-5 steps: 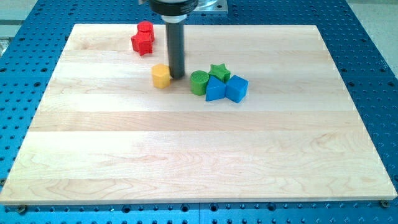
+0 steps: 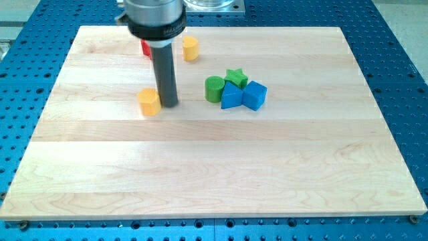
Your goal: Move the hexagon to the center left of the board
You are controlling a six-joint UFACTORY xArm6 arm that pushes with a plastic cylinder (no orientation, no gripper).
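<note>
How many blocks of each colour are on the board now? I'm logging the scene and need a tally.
Yellow: 2, the hexagon by my tip and another yellow block near the view's top
Green: 2, cylinder, star
Blue: 2
Red: 1 visible, mostly hidden behind the rod
Total: 7

1. Bright, even overhead light falls across the wooden board [image 2: 214,167].
2. Shadows are short and soft.
3. Focus stays sharp, with mild glare toward 12 o'clock.

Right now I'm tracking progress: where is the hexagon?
The yellow hexagon sits left of centre in the board's upper half, touching my tip on its left.
</note>
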